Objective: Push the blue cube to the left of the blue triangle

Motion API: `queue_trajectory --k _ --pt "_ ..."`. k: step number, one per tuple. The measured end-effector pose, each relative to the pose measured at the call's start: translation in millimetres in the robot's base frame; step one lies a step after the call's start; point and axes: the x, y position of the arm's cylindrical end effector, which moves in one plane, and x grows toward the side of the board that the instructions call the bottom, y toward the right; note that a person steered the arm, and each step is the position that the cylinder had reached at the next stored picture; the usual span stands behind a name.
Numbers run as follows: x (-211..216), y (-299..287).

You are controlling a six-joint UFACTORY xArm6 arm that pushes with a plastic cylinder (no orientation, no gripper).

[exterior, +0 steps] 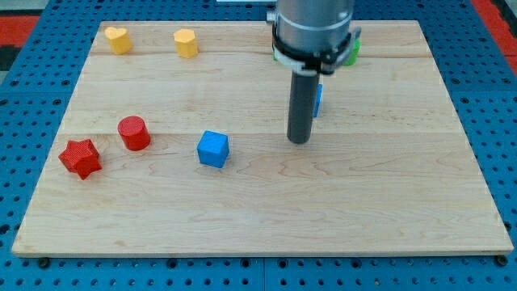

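My tip (pixel 300 141) is resting on the wooden board (pixel 388 210) near its centre, bare and holding nothing, well to the view's right of the blue cube (pixel 213 149). The blue triangle (pixel 318 99) is peeking out just behind the rod, mostly hidden. A green block (pixel 354 52) is showing by the top edge, its shape unclear. A yellow heart (pixel 119 39) and a yellow block (pixel 187 43) are sitting toward the top-left corner. A red cylinder (pixel 134 132) and a red star (pixel 80 158) are lying near the left edge.
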Motion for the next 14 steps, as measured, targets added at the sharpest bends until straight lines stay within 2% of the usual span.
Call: queue_trajectory --k 1,2,4,6,8,11,14 --pt "34 -24" --pt "37 -95" --pt "10 -119" --pt "20 -158" --pt "-29 -152" --pt "-34 -116" --pt "-49 -114"
